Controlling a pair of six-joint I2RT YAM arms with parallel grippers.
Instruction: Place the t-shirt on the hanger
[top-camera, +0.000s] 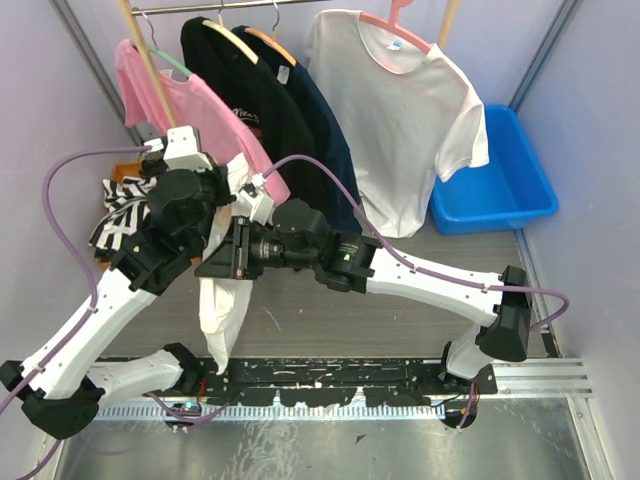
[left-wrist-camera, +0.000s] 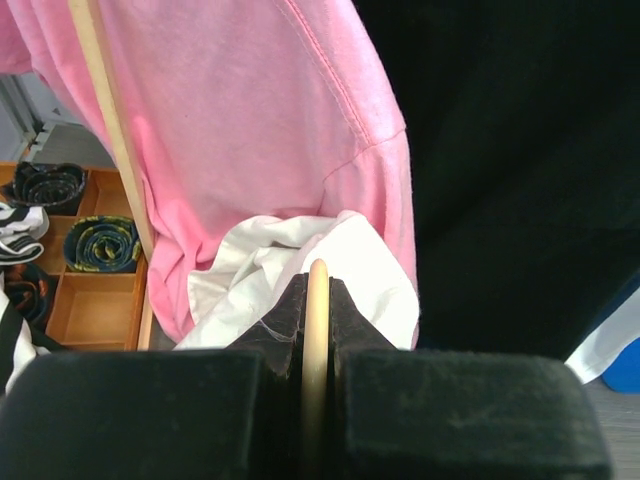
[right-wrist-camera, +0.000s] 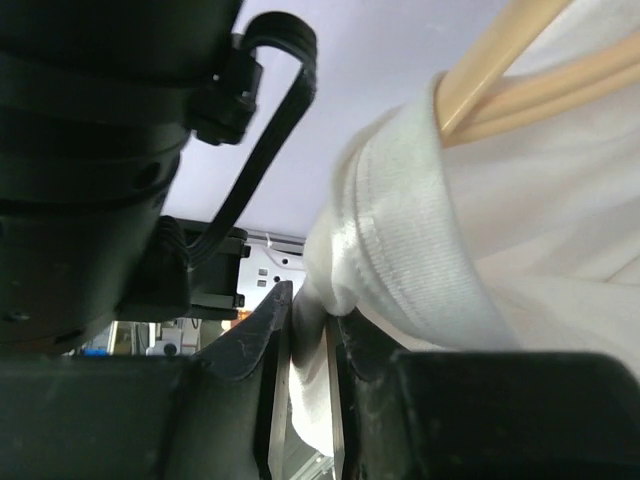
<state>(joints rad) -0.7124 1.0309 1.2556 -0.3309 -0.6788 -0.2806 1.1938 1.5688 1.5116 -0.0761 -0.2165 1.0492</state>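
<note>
The plain white t-shirt (top-camera: 222, 305) hangs in a bunch between my two arms, its lower end near the table's front. My left gripper (left-wrist-camera: 317, 285) is shut on a light wooden arm of the hanger (left-wrist-camera: 317, 320), with white t-shirt folds (left-wrist-camera: 260, 270) just beyond its tip. My right gripper (right-wrist-camera: 310, 300) is shut on a fold of the t-shirt (right-wrist-camera: 420, 230) by its ribbed collar, and the hanger's wooden bars (right-wrist-camera: 500, 50) poke out of the collar above. In the top view the left gripper (top-camera: 232, 195) and right gripper (top-camera: 214, 266) sit close together and the hanger is hidden.
A rail at the back holds a pink t-shirt (top-camera: 190, 100), dark shirts (top-camera: 280, 110) and a white t-shirt on a pink hanger (top-camera: 405, 110). A blue bin (top-camera: 500, 180) stands at the right. A striped cloth (top-camera: 120, 215) and a wooden tray of rolled ties (left-wrist-camera: 90, 270) lie at the left.
</note>
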